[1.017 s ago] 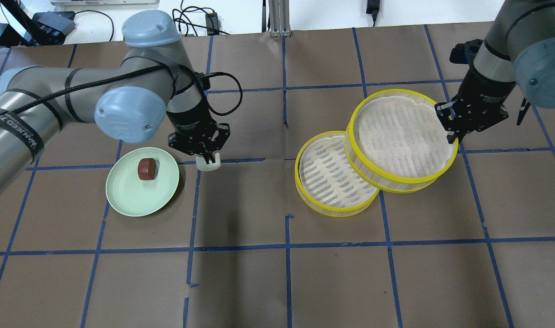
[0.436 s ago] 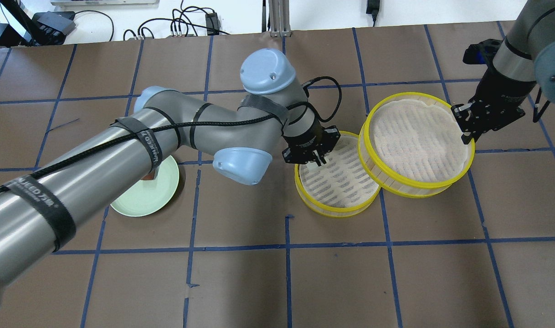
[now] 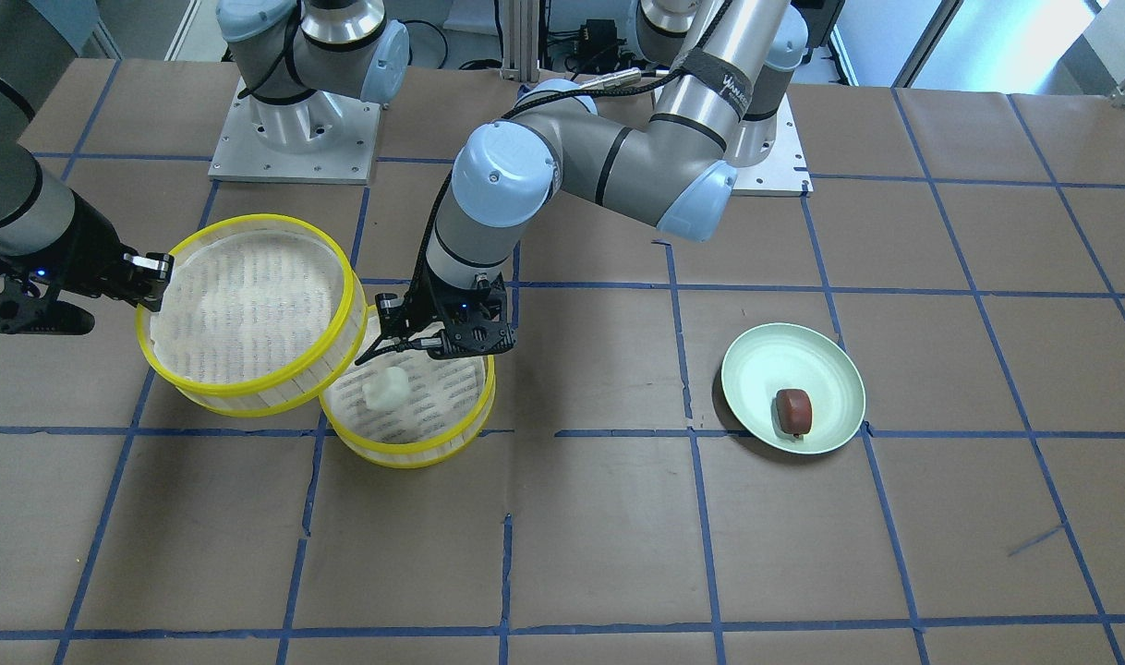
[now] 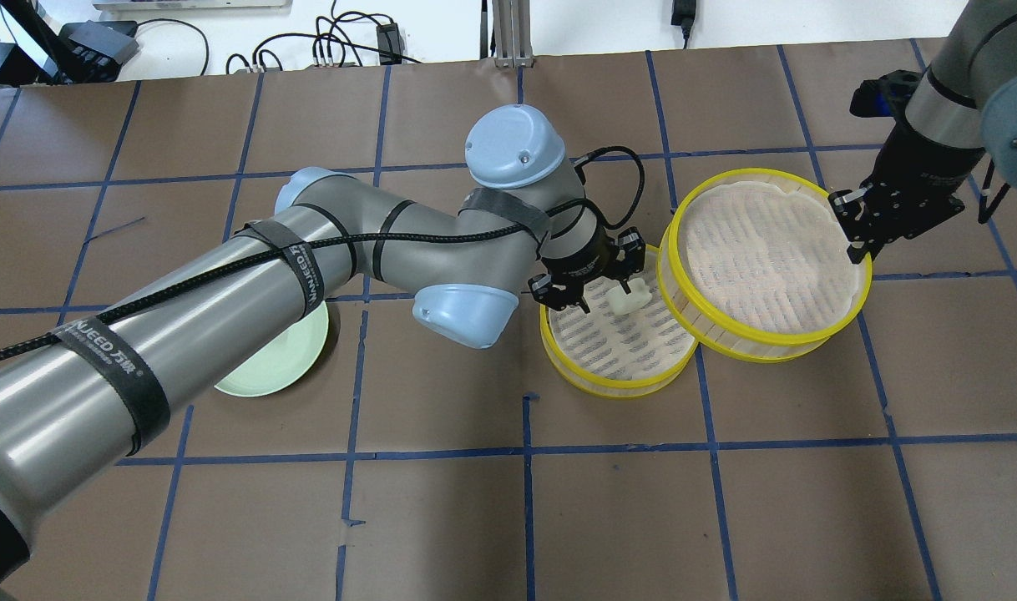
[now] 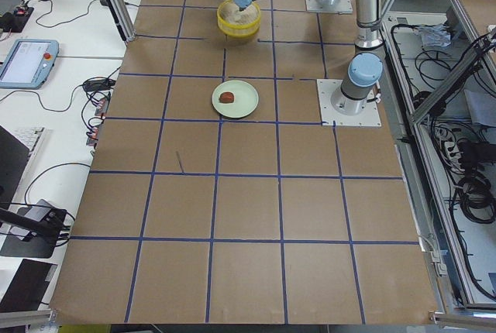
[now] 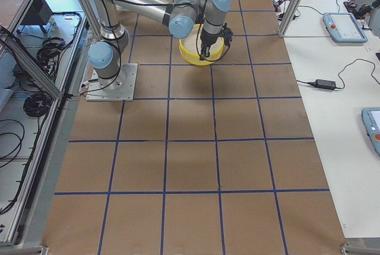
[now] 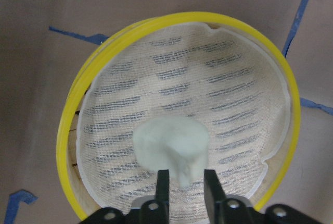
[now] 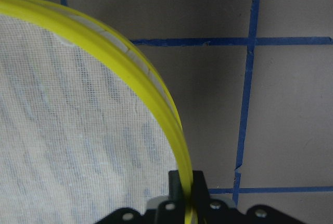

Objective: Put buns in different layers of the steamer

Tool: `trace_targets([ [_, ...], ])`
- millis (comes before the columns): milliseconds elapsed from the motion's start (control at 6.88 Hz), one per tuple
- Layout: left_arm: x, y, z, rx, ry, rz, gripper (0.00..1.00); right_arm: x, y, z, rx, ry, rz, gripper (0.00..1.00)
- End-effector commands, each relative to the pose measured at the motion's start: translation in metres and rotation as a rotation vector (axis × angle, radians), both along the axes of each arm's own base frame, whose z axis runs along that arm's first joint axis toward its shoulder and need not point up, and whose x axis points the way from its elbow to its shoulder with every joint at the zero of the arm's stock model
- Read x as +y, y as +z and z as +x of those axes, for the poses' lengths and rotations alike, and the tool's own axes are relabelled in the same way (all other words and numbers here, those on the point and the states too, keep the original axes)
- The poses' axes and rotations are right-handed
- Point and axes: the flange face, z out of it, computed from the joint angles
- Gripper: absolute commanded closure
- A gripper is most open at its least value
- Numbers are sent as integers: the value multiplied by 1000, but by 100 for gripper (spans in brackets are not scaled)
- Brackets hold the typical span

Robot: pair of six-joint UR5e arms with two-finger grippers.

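Observation:
My left gripper (image 4: 614, 288) is opening and has let go of the white bun (image 4: 628, 297), which lies low inside the lower steamer tray (image 4: 609, 386), on the liner. The wrist view shows the bun (image 7: 166, 140) on the liner, its tip between the fingers (image 7: 163, 182). My right gripper (image 4: 852, 246) is shut on the far-right rim of the upper steamer tray (image 4: 767, 346), which leans over the lower tray's right edge. The reddish-brown bun (image 3: 793, 411) lies on the pale green plate (image 3: 835, 369).
In the overhead view my left arm stretches across the table's left half and covers most of the plate (image 4: 266, 367). The table is brown paper with a blue tape grid. Cables lie beyond its far edge.
My left arm swung right, carrying the white bun from beside the plate to over the lower tray, then further in. My right gripper shifted the upper tray slightly right, then held still.

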Motion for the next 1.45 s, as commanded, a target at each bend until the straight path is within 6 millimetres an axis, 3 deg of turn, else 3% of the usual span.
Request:
trace_targets([
  [0, -19, 12, 30, -84, 44, -22, 3, 4, -5, 8, -13, -32, 11, 93],
  [145, -40, 16, 69, -118, 79, -30, 1, 8, -16, 26, 0, -72, 20, 94],
  [291, -59, 14, 111, -133, 41, -40, 1, 7, -20, 51, 8, -40, 22, 94],
  [581, -85, 12, 203, -308, -107, -45, 1, 6, -22, 81, 17, -47, -2, 94],
  [726, -90, -1, 251, -354, -171, -12, 1, 4, -29, 95, 21, -46, -7, 94],
  [1017, -80, -24, 350, -384, -281, 18, 9, 2, -45, 133, 28, -24, -33, 94],
  [1162, -79, -29, 390, -373, -308, 25, 9, 4, -50, 138, 27, -20, -35, 94],
  [1308, -81, -32, 411, -371, -329, 21, 11, 10, -61, 138, 29, -25, -23, 94],
])
